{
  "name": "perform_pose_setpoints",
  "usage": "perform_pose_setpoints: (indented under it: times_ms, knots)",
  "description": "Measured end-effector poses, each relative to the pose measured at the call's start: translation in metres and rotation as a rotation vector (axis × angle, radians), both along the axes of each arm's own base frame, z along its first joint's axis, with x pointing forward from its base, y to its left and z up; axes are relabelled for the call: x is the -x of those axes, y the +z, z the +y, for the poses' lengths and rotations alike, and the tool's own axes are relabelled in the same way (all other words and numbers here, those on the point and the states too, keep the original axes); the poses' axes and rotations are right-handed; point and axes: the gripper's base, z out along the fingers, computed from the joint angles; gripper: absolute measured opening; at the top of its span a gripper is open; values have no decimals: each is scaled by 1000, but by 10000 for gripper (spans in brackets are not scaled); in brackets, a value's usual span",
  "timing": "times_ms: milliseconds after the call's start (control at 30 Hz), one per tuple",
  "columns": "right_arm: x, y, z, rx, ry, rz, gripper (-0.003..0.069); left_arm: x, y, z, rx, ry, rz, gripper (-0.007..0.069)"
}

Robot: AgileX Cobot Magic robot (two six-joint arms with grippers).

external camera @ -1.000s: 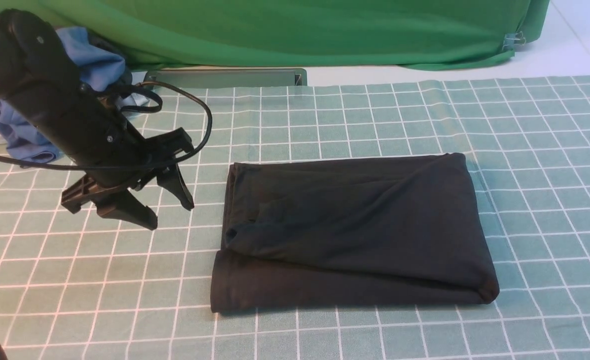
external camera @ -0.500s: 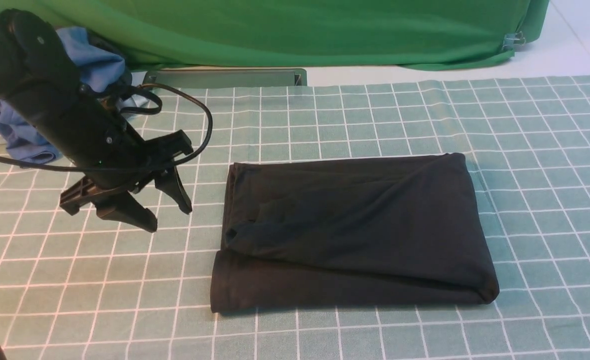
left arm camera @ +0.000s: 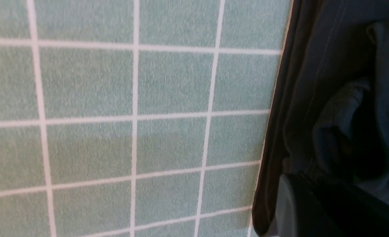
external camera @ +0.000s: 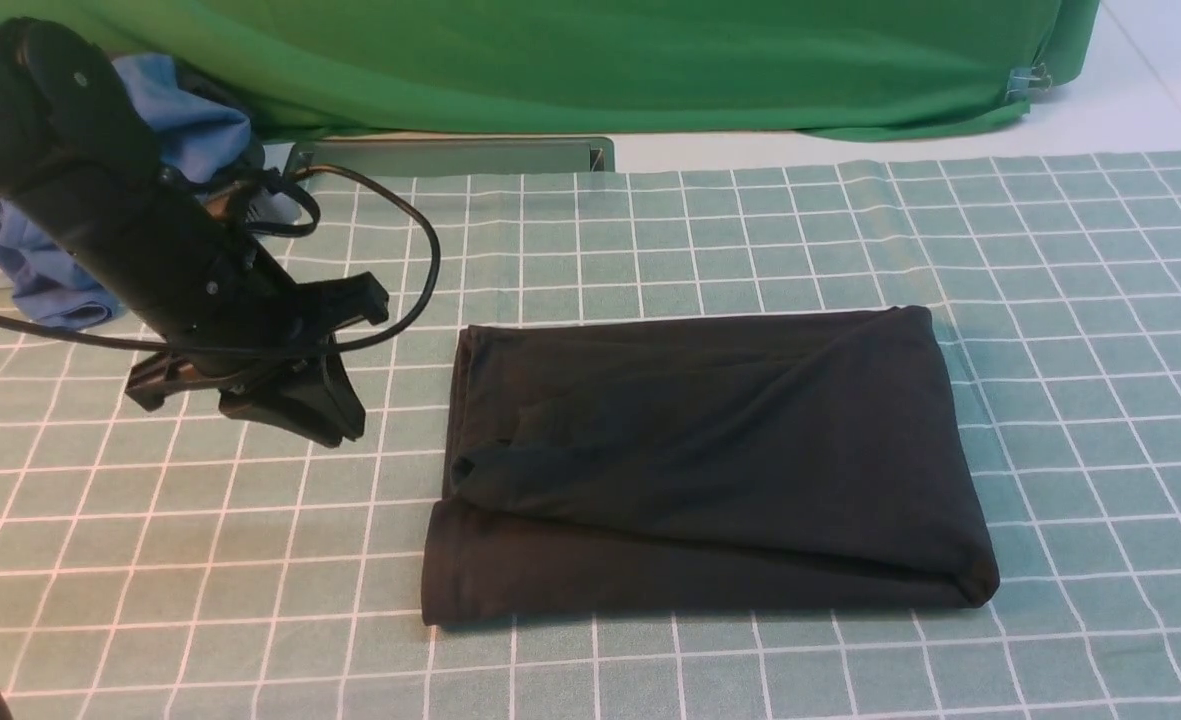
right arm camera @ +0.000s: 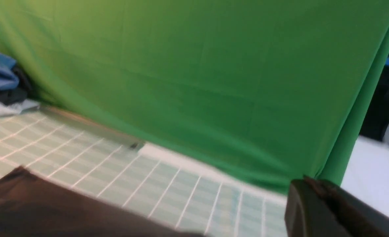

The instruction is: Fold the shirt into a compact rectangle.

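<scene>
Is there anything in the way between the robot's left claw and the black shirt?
No. Only bare checked cloth lies between the left gripper and the shirt. The gripper is shut and holds nothing, just beside the shirt's left edge.

Your left arm (external camera: 80, 210) is all matte black, a chunky rounded casing with small silver screw heads in it. Black cables (external camera: 390, 215) loop off the wrist. The left gripper (external camera: 335, 425) has black angular plastic fingers on a black crossbar. In the right wrist view, the right gripper (right arm camera: 326, 210) shows only one dark, blurred finger.
</scene>
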Motion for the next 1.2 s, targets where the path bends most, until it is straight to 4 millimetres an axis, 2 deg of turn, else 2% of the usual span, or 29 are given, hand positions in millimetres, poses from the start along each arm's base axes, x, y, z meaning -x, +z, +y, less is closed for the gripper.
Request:
perform_pose_setpoints:
  times_ms: [200, 967, 1133, 1200]
  knots:
    - [1, -15, -1, -33, -18, 183, 25, -1, 0, 0, -1, 5, -16, 15]
    - [1, -13, -1, -44, -14, 147, 55, -6, 1, 1, -4, 23, -68, 16]
    - [13, -25, -4, -48, -14, 130, 60, -7, 1, 1, -3, 24, -69, 16]
    - [26, -41, -8, -56, -21, 102, 66, -8, 1, 0, 2, 31, -78, 16]
